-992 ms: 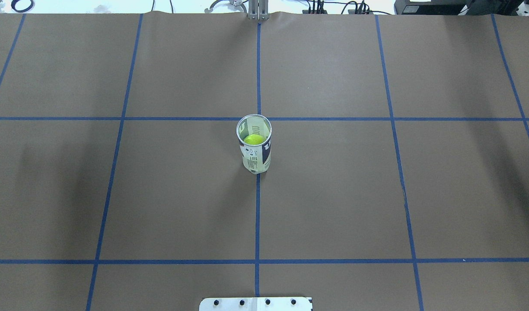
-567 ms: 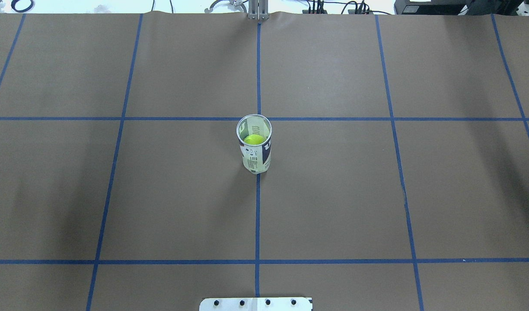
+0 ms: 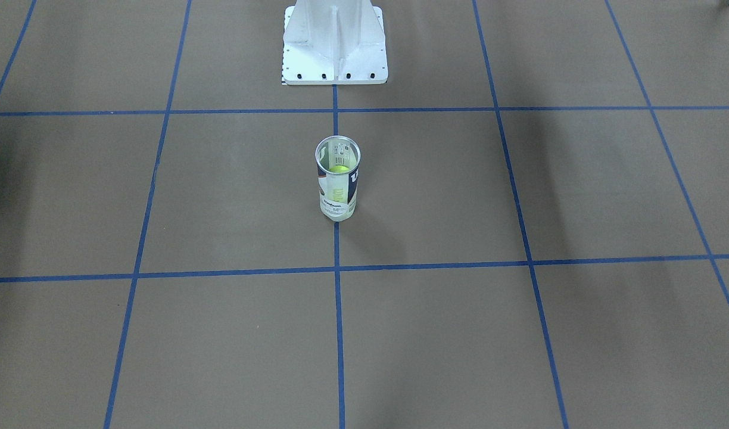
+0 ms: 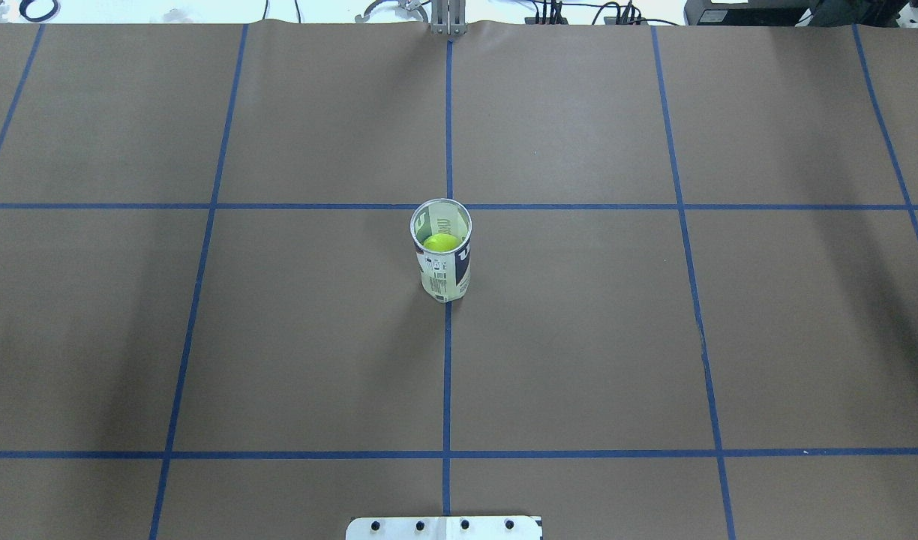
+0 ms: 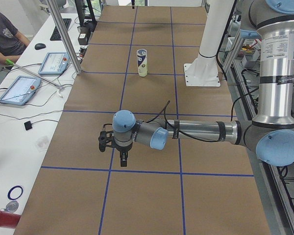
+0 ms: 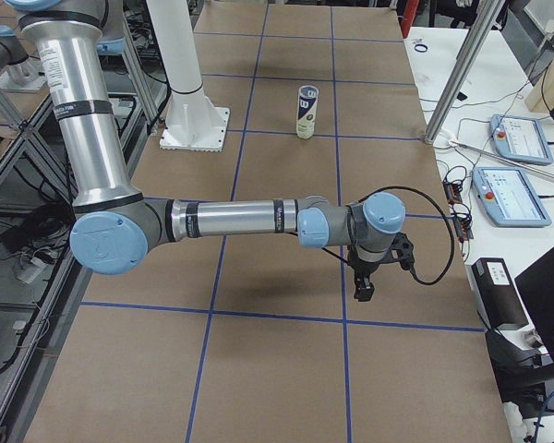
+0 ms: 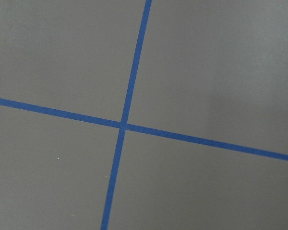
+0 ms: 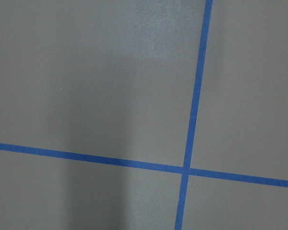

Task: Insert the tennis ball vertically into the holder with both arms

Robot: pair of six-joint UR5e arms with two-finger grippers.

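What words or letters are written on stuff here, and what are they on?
"W": white logo on the navy band of the slim clear plastic tennis-ball can.
Small print and barcode on that can: too small to read.
Sticker on the silver-grey left robot arm: too blurred to read.

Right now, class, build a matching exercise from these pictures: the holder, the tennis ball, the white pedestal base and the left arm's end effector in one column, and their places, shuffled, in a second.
Column one:
1. holder
2. tennis ball
3. pedestal base
4. left end effector

Column two:
A. down inside the holder
B. upright on the centre blue line
C. pointing down, well apart from the holder
D. at the bottom edge of the overhead view

Pairs: 1-B, 2-A, 3-D, 4-C
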